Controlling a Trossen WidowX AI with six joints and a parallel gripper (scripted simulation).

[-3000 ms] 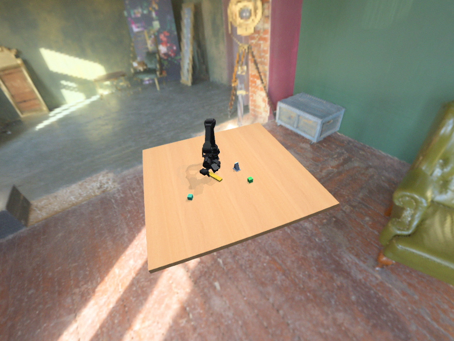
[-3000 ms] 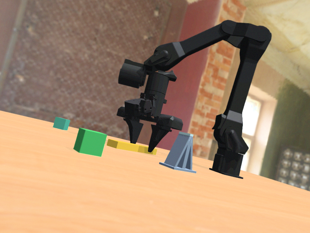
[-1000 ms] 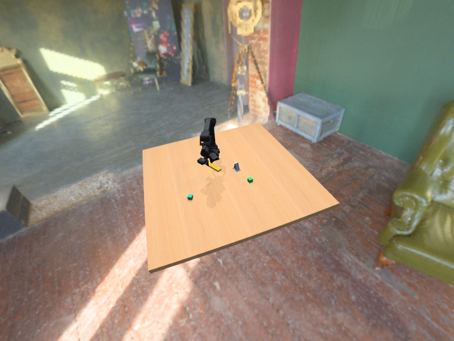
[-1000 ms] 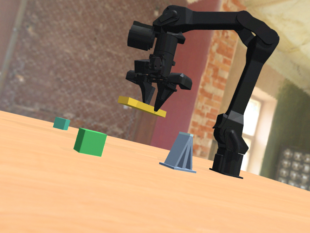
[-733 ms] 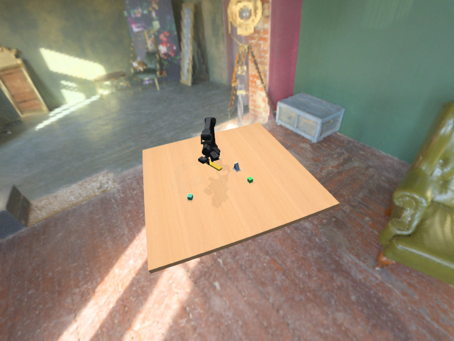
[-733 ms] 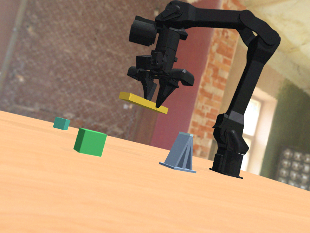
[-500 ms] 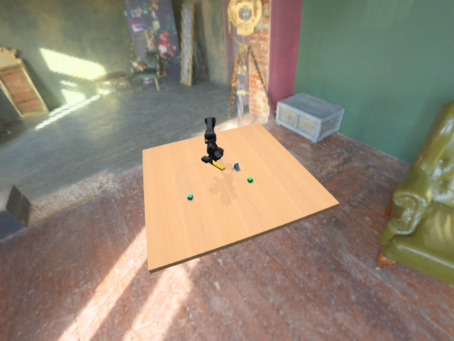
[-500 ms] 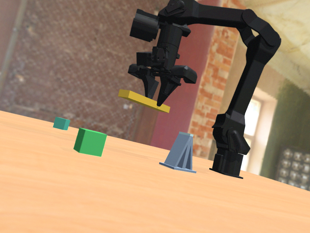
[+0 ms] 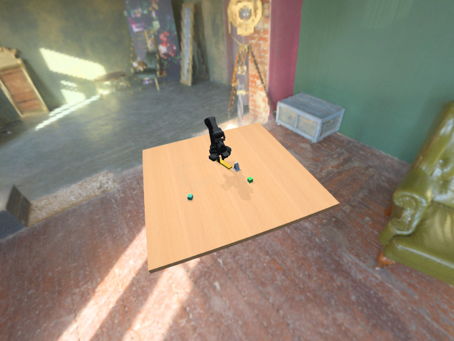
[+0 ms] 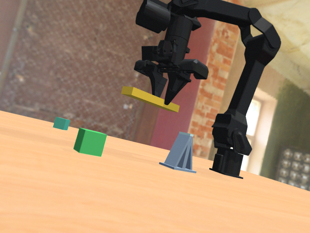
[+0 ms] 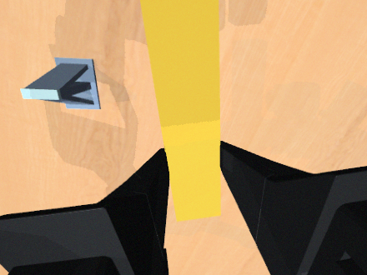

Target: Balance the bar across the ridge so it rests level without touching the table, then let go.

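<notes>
My gripper (image 9: 219, 160) (image 10: 161, 99) (image 11: 191, 151) is shut on the yellow bar (image 9: 225, 164) (image 10: 146, 96) (image 11: 185, 71), nearer to one end than to its middle. The bar is in the air, higher than the ridge top, and its long part reaches away from the fingers. The grey-blue ridge (image 9: 236, 166) (image 10: 178, 151) (image 11: 62, 81) stands upright on its flat base on the table. In the wrist view it is left of the bar, apart from it. Its narrow pale top faces up, with nothing on it.
A green cube (image 9: 249, 180) (image 10: 90, 143) stands on the wooden table (image 9: 205, 227) (image 10: 125, 195) near the ridge. A teal cube (image 9: 190, 197) (image 10: 61, 123) stands farther off. The arm's base (image 10: 227, 161) stands to the right of the ridge in the exterior view.
</notes>
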